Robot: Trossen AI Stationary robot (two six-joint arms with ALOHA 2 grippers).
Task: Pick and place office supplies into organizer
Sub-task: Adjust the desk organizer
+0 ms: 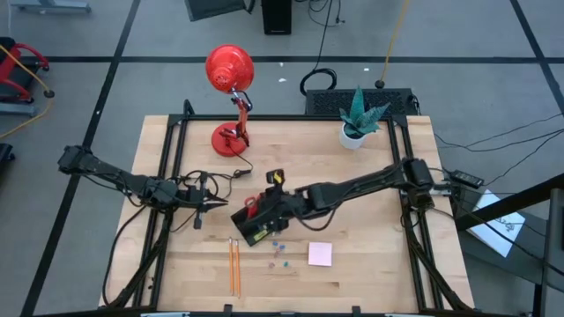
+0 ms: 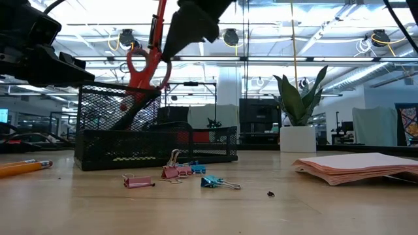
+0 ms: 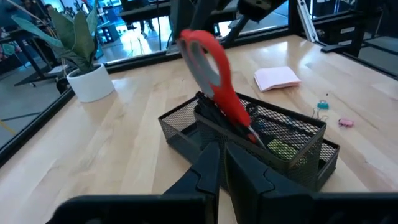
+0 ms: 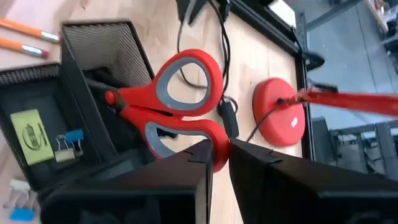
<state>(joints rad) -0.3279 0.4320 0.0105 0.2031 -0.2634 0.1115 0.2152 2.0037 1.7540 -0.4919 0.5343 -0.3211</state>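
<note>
Red-handled scissors (image 4: 180, 102) | we see right gripper (image 4: 217, 152) clamped on handle, blades in black mesh organizer (image 3: 298, 158) | left gripper (image 3: 221, 163) closed, empty, beside it

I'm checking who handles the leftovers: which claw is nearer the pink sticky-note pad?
The right claw: it is over the organizer, shut on the scissors, just left of the pad. The left claw sits farther left.

Robotics lab: wooden table (image 1: 370, 220) on a black frame (cables trailing), other workstations (image 2: 261, 121) beyond glass partitions.
</note>
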